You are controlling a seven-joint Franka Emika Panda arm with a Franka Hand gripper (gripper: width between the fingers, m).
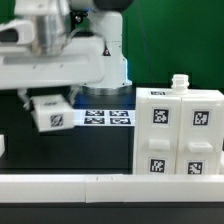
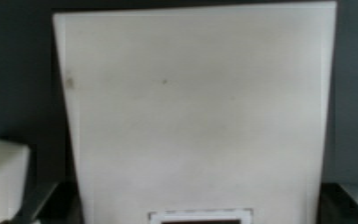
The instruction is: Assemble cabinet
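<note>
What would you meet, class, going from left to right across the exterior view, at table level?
A white tagged panel under the robot arm → the marker board lying flat on the table → the cabinet, its tagged faces toward the camera and a small knob on top.

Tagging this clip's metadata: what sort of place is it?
Likely a robotics lab bench: a black table against a green backdrop, a marker board, and a tag-covered white cabinet.

Exterior view looking slightly down on table (image 1: 20, 150), wrist view close on white panel (image 2: 185, 110)
</note>
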